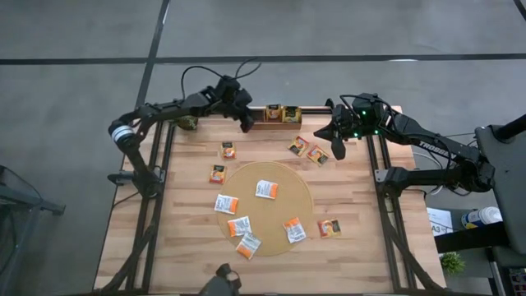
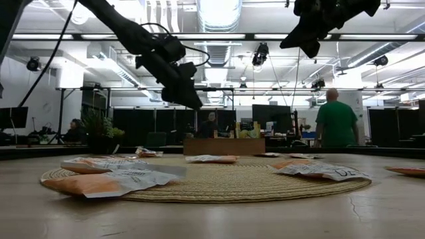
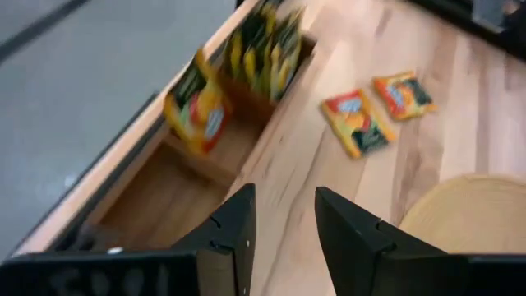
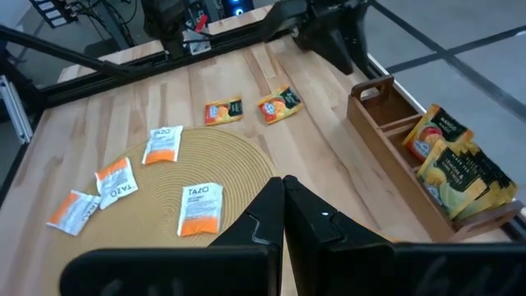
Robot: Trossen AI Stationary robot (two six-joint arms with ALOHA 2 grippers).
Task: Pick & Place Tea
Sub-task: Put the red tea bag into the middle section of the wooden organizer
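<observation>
Wooden planks make up the table point(image 1: 353, 247), with grey floor around it and a lit hall behind, where a person point(image 2: 336, 121) in green stands.

At the far edge the left gripper point(image 1: 246, 126) hangs in the air beside the tray's point(image 3: 156, 197) empty end; its fingers point(image 3: 234, 234) stand a little apart with nothing between them. An orange sachet point(image 3: 197, 107) shows over a middle compartment, blurred, so whether it rests there or is in the air I cannot tell. Dark green sachets point(image 3: 263, 49) stand upright in the next compartment.

The right gripper point(image 1: 338, 151) hangs above the table near the tray's other end, its fingers pressed together and holding nothing.

Just below the tray two sachets point(image 1: 308, 150) lie side by side on the wood. Two more point(image 1: 223, 162) lie apart to the left of the round mat point(image 1: 275, 222). On the mat lie four white sachets point(image 1: 266, 189), and one point(image 1: 248, 245) rests across its near edge. Another point(image 1: 329, 228) lies on the wood to the mat's right.
</observation>
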